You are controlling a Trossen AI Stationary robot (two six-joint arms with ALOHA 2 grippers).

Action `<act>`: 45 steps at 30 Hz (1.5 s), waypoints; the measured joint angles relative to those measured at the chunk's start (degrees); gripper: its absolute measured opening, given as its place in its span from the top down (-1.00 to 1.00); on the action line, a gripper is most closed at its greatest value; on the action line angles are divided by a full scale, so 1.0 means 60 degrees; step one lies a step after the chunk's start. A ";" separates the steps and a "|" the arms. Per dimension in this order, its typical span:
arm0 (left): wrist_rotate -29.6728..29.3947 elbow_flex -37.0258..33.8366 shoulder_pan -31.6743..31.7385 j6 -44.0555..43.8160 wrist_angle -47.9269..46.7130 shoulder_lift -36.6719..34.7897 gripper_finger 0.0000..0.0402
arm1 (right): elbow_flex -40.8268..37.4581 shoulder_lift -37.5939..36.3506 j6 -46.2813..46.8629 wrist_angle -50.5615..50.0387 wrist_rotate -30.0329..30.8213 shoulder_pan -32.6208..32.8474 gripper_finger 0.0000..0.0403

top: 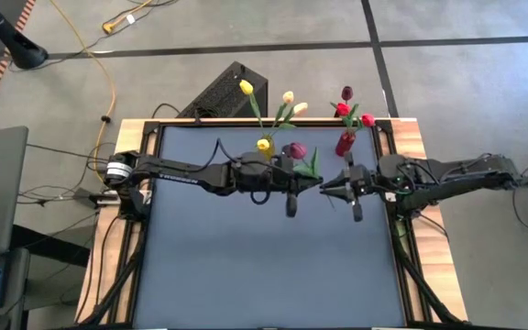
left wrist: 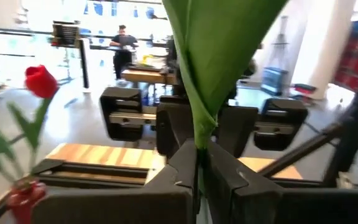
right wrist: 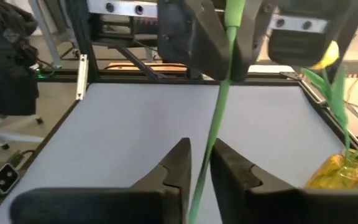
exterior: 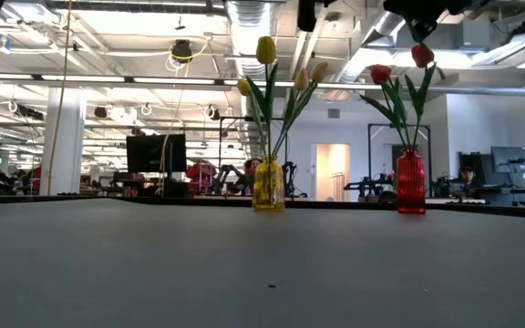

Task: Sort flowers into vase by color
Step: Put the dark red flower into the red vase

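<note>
Mid-handoff above the table (top: pixel 264 266), by the look of it. Left gripper (left wrist: pixel 199 163) clamped tight on the stem (left wrist: pixel 199 140) of a dark red tulip (top: pixel 296 149), leaf fanning out just past the fingertips and the head sitting on the far side of the wrist in the high view. Probably gripped partway up the stem so the flower hangs free for dropping in a vase.

Straight across, right gripper (right wrist: pixel 196 163) with fingers parted a little around that same stem (right wrist: pixel 219 99), not pinching it as far as can be told. Looks like a let-go, leaving the flower to the left arm, tip to tip.

Farther out, beyond both grippers at the table's back edge: yellow vase (exterior: pixel 268 187) with yellow and cream tulips (exterior: pixel 265 50) standing in it, nearly straight past the left gripper. Red vase (exterior: pixel 410 182) with red tulips (exterior: pixel 381 75), past the right gripper. Dark red head likely belongs with the reds, so a short carry toward the right arm's side.
</note>
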 joint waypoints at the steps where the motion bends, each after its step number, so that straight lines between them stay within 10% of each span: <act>1: -0.0228 0.0000 -0.0003 0.0012 -0.0003 0.0000 0.99 | 0.0000 0.0000 0.0016 -0.0033 -0.0003 -0.0023 0.54; 15: -0.1036 0.0000 0.0088 0.1078 -0.0295 -0.0011 1.00 | 0.0639 -0.0007 0.0040 -0.1865 -0.0281 -0.0893 -0.31; 30: 0.0356 -0.0004 0.0719 0.3011 -0.0539 -0.0087 1.00 | 0.1286 -0.0004 0.4705 -0.5678 -0.0205 -0.0173 -0.35; 45: 0.1650 -0.0018 0.0830 0.4089 0.1587 0.0931 1.00 | 0.1296 -0.0740 0.6841 -0.7114 0.2560 0.1935 -0.34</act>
